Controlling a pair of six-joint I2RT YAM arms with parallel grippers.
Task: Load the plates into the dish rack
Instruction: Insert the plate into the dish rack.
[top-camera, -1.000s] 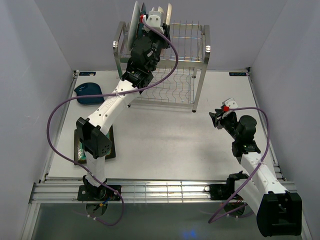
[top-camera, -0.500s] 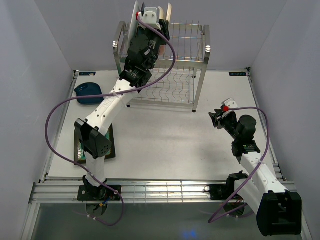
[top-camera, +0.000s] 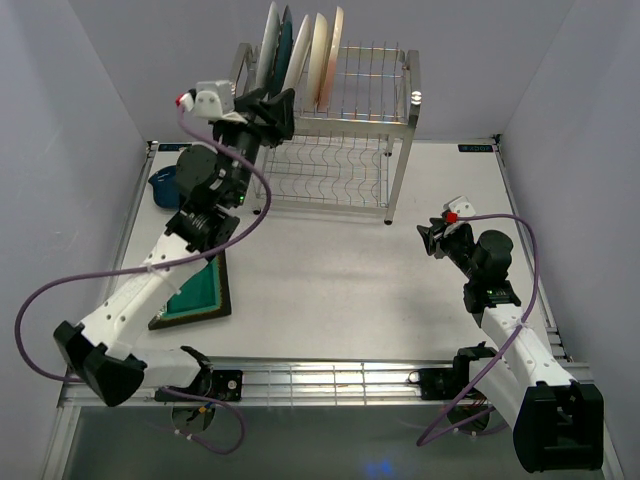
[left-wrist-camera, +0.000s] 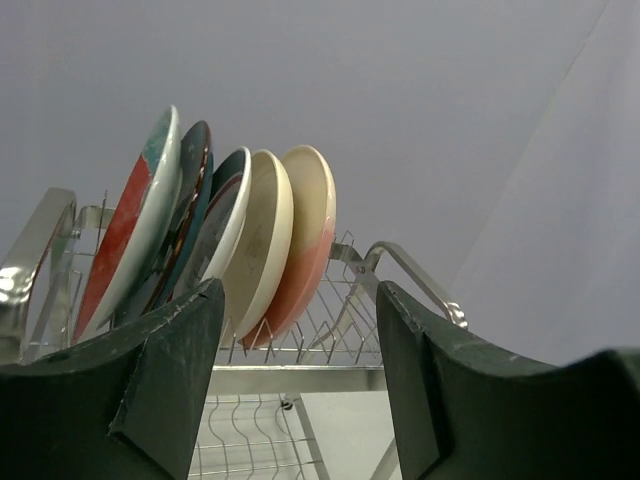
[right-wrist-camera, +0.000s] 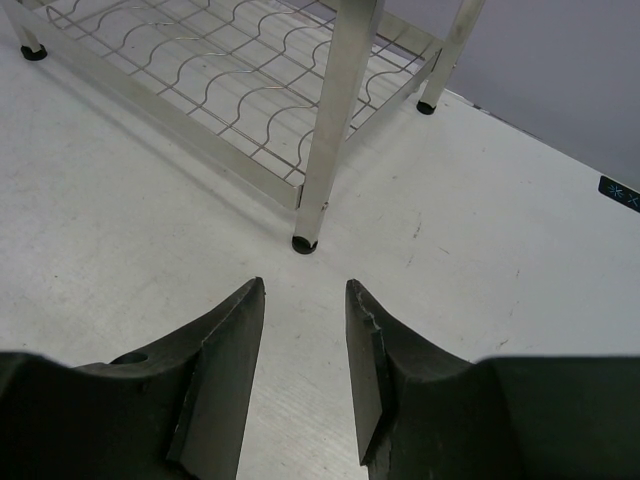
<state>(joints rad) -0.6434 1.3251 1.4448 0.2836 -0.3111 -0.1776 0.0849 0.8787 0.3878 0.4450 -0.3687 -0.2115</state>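
Several plates (top-camera: 303, 52) stand on edge in the top tier of the steel dish rack (top-camera: 411, 100). In the left wrist view they run from a red-teal plate (left-wrist-camera: 128, 235) through a dark teal plate (left-wrist-camera: 190, 190) and a cream plate (left-wrist-camera: 265, 235) to a pink plate (left-wrist-camera: 305, 230). My left gripper (top-camera: 279, 110) hangs open just left of the rack's upper tier, its jaws empty (left-wrist-camera: 300, 335). A square green plate (top-camera: 200, 292) lies flat on the table under the left arm. A small dark blue bowl (top-camera: 160, 186) sits at the far left. My right gripper (top-camera: 432, 239) stands open and empty over the table (right-wrist-camera: 304, 305).
The rack's lower wire shelf (top-camera: 335, 185) holds nothing. A rack post (right-wrist-camera: 335, 120) stands a short way ahead of the right gripper. Purple cables loop off both arms. White walls close in the table on three sides.
My left gripper has opened and drawn back and to the left from among the plates on the top tier. A plate stays behind in the rack. The right arm is still.
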